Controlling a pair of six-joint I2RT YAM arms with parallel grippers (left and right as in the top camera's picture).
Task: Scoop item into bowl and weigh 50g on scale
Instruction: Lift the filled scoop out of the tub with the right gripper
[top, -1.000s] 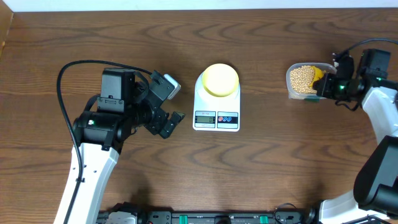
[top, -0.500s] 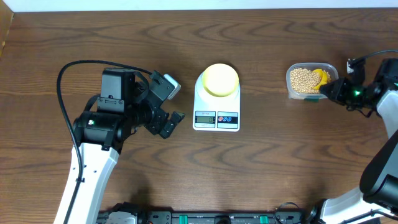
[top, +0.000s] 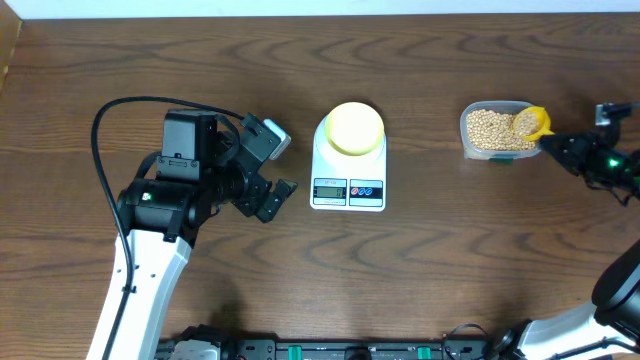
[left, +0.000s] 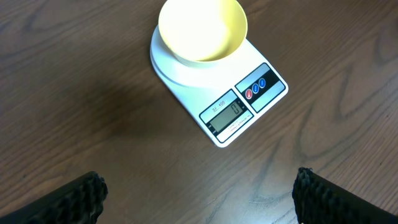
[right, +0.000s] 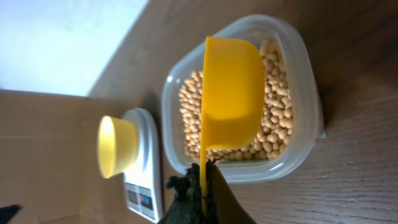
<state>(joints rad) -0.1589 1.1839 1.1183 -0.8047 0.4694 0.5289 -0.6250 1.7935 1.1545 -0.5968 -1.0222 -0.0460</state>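
Observation:
The pale-yellow bowl (top: 354, 128) sits empty on the white scale (top: 348, 185) at the table's middle; both also show in the left wrist view, bowl (left: 202, 28) and scale (left: 239, 112). Tan beans (top: 487, 129) fill a clear tub (top: 470, 148) at the right, also in the right wrist view (right: 273, 118). My right gripper (top: 556, 144) is shut on the handle of a yellow scoop (top: 530, 122), whose cup holds beans above the tub's right edge; the scoop (right: 231, 87) shows from beneath. My left gripper (top: 272, 170) is open and empty, left of the scale.
The table's far edge and a white wall run along the top (top: 320, 8). A black cable (top: 110, 115) loops over the left arm. The clear tub (right: 305, 93) stands right of the scale on brown wood.
My right gripper has drawn back to the right, lifting the scoop out of the beans to the tub's right edge with beans in it. The left arm has not moved.

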